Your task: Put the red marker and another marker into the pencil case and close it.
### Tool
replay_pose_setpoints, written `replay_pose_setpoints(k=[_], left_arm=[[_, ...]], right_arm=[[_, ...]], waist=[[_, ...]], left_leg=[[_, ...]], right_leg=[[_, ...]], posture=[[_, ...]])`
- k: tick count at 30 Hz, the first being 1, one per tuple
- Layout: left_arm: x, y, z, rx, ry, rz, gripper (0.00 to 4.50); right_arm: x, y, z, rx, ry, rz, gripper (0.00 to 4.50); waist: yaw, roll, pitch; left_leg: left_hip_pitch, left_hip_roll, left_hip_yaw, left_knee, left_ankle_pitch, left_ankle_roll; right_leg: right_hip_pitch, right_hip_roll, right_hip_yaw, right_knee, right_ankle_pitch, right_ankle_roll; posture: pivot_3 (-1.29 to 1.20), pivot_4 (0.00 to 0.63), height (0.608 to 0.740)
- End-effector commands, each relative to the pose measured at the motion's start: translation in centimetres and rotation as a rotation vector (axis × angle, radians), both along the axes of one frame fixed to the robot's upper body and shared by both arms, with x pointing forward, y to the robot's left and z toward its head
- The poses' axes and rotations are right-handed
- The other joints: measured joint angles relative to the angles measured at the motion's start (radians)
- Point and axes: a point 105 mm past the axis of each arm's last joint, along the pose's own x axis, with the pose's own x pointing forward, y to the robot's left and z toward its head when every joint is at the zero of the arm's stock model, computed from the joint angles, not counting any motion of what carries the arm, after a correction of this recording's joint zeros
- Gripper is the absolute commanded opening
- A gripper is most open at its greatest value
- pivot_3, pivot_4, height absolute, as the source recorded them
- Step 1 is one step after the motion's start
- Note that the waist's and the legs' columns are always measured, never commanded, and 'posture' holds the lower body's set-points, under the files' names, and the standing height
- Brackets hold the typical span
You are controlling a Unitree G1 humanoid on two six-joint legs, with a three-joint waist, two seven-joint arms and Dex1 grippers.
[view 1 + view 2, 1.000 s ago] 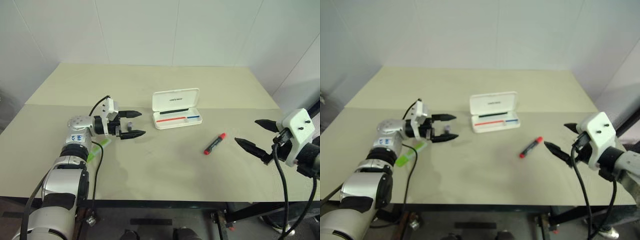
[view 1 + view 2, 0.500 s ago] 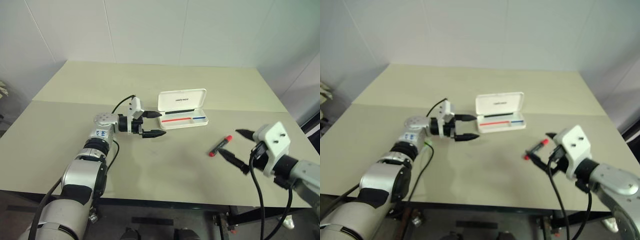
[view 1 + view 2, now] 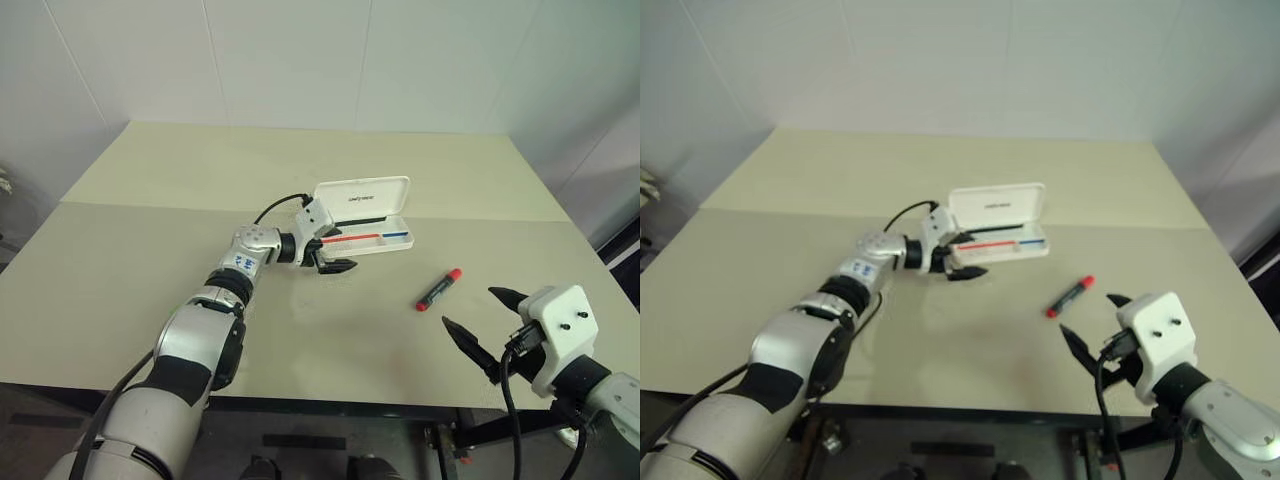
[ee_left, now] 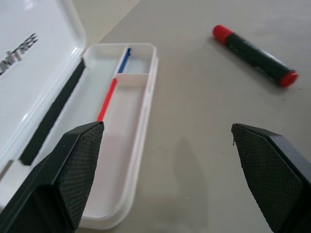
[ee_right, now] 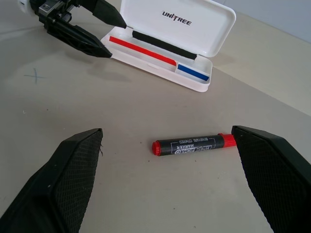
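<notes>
Table (image 3: 150, 250) — pencil case (image 5: 184, 24) lid reads "UNITREE".

Silver and black segmented left arm (image 3: 205, 335), black cable looping over its wrist, blue marks on a white patch near the forearm. White blocky housing on the right wrist (image 3: 560, 330), dark screws, black cable. Black tapered fingers (image 5: 77, 167), cross-hatched pads.

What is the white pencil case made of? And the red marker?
The pencil case looks like hard, smooth plastic: its open lid stands stiffly up and has a slight sheen. The red marker also looks plastic: a matte dark barrel with printed lettering and glossier red ends. I can't be sure from looks alone.
</notes>
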Motion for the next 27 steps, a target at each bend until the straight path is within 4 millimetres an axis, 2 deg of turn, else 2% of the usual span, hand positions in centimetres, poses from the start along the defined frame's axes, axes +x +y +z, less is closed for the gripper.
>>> replay_pose_setpoints(k=[1, 5, 12, 23, 24, 25, 27], left_arm=[[0.9, -0.9, 1.7, 0.039, -0.068, 0.067, 4.49], [1.2, -1.5, 1.7, 0.064, -0.08, 0.101, 4.49], [0.8, -2.4, 0.6, 0.125, -0.058, 0.076, 4.49], [1.8, -1.7, -1.0, 0.198, -0.038, 0.218, 4.49], [1.8, -1.6, -1.2, 0.212, -0.046, 0.222, 4.11], [1.8, -1.5, -1.4, 0.229, -0.05, 0.22, 3.95], [1.7, -1.5, -1.7, 0.246, -0.051, 0.216, 3.35]], right_arm=[[-0.6, -0.2, 1.1, -0.02, -0.063, -0.035, 4.5], [-0.7, -0.4, 1.1, -0.022, -0.065, -0.05, 4.5], [-0.7, -0.7, 1.1, -0.03, -0.066, -0.06, 4.5], [-0.3, -1.0, 1.5, -0.039, -0.075, -0.065, 4.5], [-0.3, -1.1, 1.5, -0.04, -0.076, -0.065, 4.5], [-0.2, -1.1, 1.5, -0.041, -0.076, -0.065, 4.5], [-0.2, -1.1, 1.6, -0.043, -0.077, -0.065, 4.5]], waist=[[0.001, 0.0, 0.0], [0.001, 0.0, 0.0], [-0.002, 0.0, 0.0], [0.0, 0.0, 0.0], [0.0, 0.0, 0.0], [0.001, 0.0, 0.0], [0.001, 0.0, 0.0]], left_leg=[[0.0, 0.0, 0.0, 0.0, 0.0, 0.0], [-0.001, -0.001, 0.0, 0.0, 0.0, 0.0], [0.0, -0.001, 0.0, 0.0, 0.0, 0.0], [0.0, -0.001, 0.0, 0.0, 0.0, 0.0], [0.0, -0.001, 0.0, 0.0, 0.0, 0.0], [0.0, -0.001, 0.0, 0.0, 0.0, 0.0], [0.0, -0.001, 0.0, 0.0, 0.0, 0.0]], right_leg=[[0.0, 0.0, 0.0, 0.0, 0.0, 0.0], [0.0, 0.0, 0.0, -0.001, 0.0, 0.0], [0.0, 0.0, 0.0, 0.0, 0.0, 0.0], [0.0, 0.0, 0.0, 0.0, 0.0, 0.0], [0.0, 0.0, 0.0, 0.0, 0.0, 0.0], [0.0, 0.0, 0.0, 0.0, 0.0, 0.0], [0.0, 0.0, 0.0, 0.001, 0.0, 0.0]], posture=[[0.0, 0.15, 0.74], [0.0, 0.15, 0.74], [0.0, 0.15, 0.74], [0.0, 0.15, 0.74], [0.0, 0.15, 0.74], [0.0, 0.15, 0.74], [0.0, 0.15, 0.74]])
